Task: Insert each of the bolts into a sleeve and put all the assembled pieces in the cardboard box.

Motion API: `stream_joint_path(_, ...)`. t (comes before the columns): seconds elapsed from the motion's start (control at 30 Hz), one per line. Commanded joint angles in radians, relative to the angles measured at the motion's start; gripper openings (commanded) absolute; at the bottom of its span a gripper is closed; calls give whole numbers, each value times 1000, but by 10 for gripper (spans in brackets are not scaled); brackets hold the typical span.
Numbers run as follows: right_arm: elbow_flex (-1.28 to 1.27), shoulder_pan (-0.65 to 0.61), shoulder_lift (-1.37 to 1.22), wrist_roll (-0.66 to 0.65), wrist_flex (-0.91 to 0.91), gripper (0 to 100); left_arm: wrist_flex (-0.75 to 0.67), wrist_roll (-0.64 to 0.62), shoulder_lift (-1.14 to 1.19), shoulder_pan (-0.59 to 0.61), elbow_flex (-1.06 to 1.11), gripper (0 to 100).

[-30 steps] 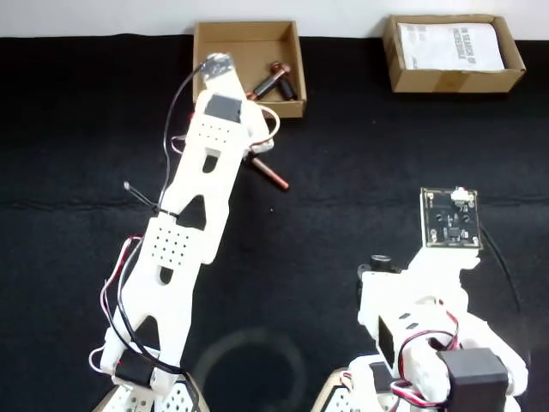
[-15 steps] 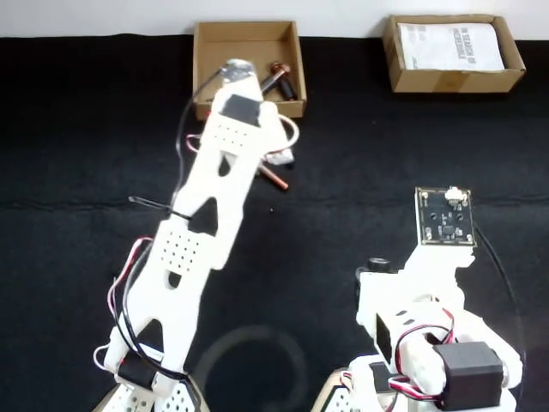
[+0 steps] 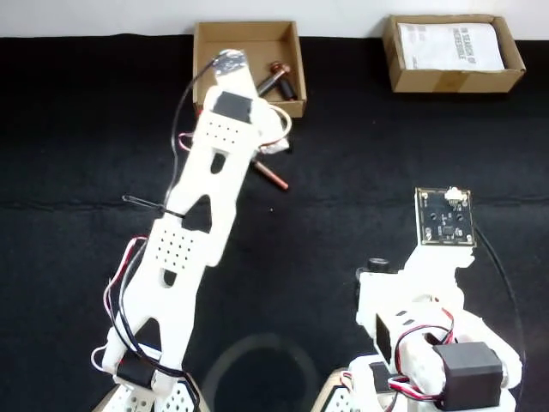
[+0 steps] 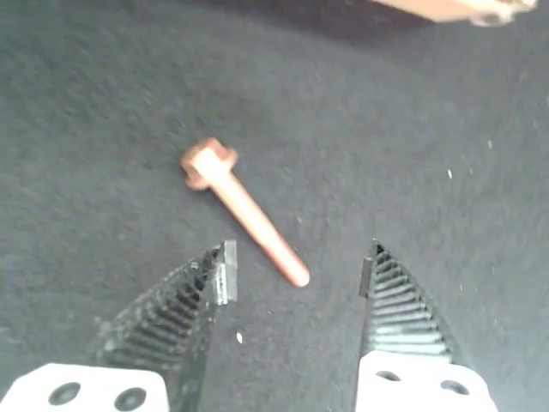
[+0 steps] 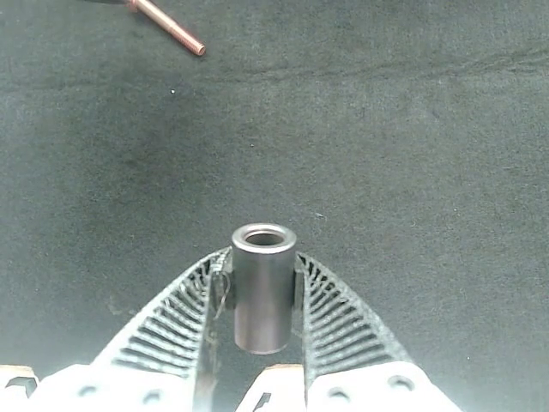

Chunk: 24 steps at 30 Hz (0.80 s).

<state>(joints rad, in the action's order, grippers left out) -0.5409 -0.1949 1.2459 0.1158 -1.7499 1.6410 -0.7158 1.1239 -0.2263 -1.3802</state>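
The copper-coloured bolt (image 4: pixel 245 212) lies flat on the black table cloth (image 3: pixel 386 154), just in front of the cardboard box (image 3: pixel 294 109). Its flanged head points away from your left gripper (image 4: pixel 297 262) and its threaded tip reaches into the gap between the two fingers. The left gripper hangs open over it, jaws apart and touching nothing. The bolt runs slantwise across the opening, and only the tip sits inside, so closing here would likely pinch the end and let the bolt swing or roll. In my judgement you should carry the jaws further along the shank toward the head and turn the wrist until the pads face the shank squarely. Then lower close to the cloth before you close. That grip should leave the threaded length free for insertion. Your right gripper (image 5: pixel 262 257) is clamped on a steel sleeve (image 5: pixel 262 287), whose open end shows clear of the fingers, and it sits well apart from the bolt on the near side of the table. Inside the cardboard box lie what look like two assembled pieces (image 3: pixel 279 80). A second box (image 3: pixel 450 81), holding a printed sheet, stands further right.
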Motion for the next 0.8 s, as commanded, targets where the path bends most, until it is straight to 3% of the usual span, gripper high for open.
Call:
stream_joint_path(0.0, -1, 7, 7, 3, 12, 6, -12, -8, 10, 15, -36, 242)
stream_joint_path(0.33, -8, 7, 5, 3, 35, 6, -28, -8, 88, 15, -36, 242)
stream_joint_path(0.67, -67, 8, 5, 3, 47, 6, -236, -8, 217, 117, -36, 240)
stream_joint_path(0.77, -67, 10, 5, 3, 61, 6, -239, -3, 222, 114, -38, 167)
